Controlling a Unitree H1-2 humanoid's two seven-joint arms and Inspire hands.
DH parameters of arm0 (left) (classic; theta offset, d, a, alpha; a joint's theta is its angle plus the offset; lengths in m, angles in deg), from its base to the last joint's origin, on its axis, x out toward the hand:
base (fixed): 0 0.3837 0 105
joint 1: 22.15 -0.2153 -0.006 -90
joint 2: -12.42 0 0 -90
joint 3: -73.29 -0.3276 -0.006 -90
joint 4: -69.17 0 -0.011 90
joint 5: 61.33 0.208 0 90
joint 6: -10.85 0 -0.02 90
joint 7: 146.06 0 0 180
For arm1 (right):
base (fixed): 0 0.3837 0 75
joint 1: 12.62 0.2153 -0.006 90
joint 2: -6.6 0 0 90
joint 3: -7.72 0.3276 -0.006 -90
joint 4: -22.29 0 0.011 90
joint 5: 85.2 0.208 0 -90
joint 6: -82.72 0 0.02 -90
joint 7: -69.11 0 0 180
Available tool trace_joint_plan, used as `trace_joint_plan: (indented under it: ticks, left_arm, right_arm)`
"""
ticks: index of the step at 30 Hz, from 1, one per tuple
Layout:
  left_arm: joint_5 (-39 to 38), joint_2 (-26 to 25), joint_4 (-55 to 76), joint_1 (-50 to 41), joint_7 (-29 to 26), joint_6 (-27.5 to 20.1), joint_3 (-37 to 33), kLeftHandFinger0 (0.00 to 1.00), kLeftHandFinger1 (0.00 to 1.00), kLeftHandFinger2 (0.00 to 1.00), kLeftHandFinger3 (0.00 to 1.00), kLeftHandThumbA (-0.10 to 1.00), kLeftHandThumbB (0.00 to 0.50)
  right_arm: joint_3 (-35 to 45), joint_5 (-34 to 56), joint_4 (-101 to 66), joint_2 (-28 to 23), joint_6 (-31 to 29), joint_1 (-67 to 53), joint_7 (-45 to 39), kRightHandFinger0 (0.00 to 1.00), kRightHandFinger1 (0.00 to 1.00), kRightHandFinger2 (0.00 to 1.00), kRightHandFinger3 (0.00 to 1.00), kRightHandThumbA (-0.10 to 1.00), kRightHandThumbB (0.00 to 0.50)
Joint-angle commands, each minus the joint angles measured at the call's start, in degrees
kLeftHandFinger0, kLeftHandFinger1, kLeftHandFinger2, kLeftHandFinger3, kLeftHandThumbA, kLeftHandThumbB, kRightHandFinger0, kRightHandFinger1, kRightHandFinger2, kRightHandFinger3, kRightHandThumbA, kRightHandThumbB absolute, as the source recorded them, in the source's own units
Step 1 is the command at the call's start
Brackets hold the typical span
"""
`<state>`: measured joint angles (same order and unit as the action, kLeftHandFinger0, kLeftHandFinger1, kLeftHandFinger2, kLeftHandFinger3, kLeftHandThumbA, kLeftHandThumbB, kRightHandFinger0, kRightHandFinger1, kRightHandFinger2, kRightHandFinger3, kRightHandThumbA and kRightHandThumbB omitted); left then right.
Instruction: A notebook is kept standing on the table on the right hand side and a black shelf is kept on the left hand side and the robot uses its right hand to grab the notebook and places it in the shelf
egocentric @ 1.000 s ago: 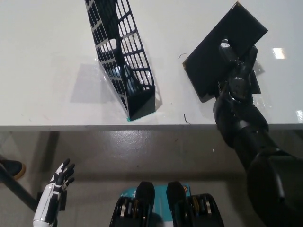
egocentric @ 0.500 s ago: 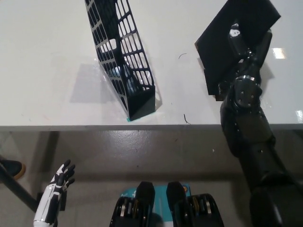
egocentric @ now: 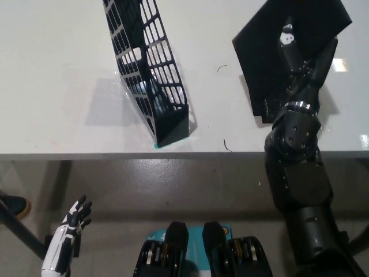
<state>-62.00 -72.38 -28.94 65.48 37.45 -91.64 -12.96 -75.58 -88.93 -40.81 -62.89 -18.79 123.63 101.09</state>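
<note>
Lifted farther up-right, notebook (egocentric: 271, 40) is clasped by right robot hand (egocentric: 300, 60); shelf (egocentric: 151, 69) far left. Left robot hand (egocentric: 72, 222) idle, fingers spread. Thin grip could let it slip.

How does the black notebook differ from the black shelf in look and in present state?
The notebook is a plain, solid flat panel, while the shelf has latticed walls with many openings. The notebook is held by the right hand, tilted over the table; the shelf stands free on the table, untouched. Both are black. The left hand rests low, below the table edge.
</note>
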Motion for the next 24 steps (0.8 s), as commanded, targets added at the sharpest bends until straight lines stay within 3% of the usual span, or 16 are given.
trace_joint_plan:
  ticks: [1,11,19,22,24]
  left_arm:
    - [0.63,-1.81,1.17,1.69,0.48,-1.08,0.2,1.0,1.0,1.0,1.0,1.0,0.135]
    - [0.83,-1.89,1.39,1.83,0.37,-0.95,0.25,1.0,1.0,1.0,1.0,1.0,0.128]
    - [1.02,-1.99,1.32,1.65,0.31,-0.82,0.13,1.0,1.0,1.0,1.0,1.0,0.126]
    - [1.4,-1.92,1.11,1.63,0.12,-1.03,-0.03,1.0,1.0,1.0,1.0,1.0,0.113]
    - [1.2,-1.99,1.3,1.48,0.36,-0.76,-0.07,1.0,1.0,1.0,1.0,1.0,0.108]
  right_arm:
    - [-8.02,-11.98,-31.11,5.01,9.2,13.05,-3.73,0.0,0.2,0.62,0.73,-0.1,0.112]
    - [-11.12,-14.07,-31.95,6.95,9.81,17.51,-3.44,0.0,0.22,0.68,0.72,-0.1,0.124]
    - [-13.37,-18.32,-30.03,8.01,12.69,17.55,-1.56,0.0,0.1,0.55,0.72,-0.1,0.13]
    - [-13.13,-16.94,-28.37,8.86,12.48,17.32,-1.72,0.0,0.17,0.65,0.75,-0.1,0.124]
    - [-13.03,-16.93,-25.87,9.63,12.33,17.2,-1.2,0.0,0.19,0.67,0.75,-0.1,0.124]
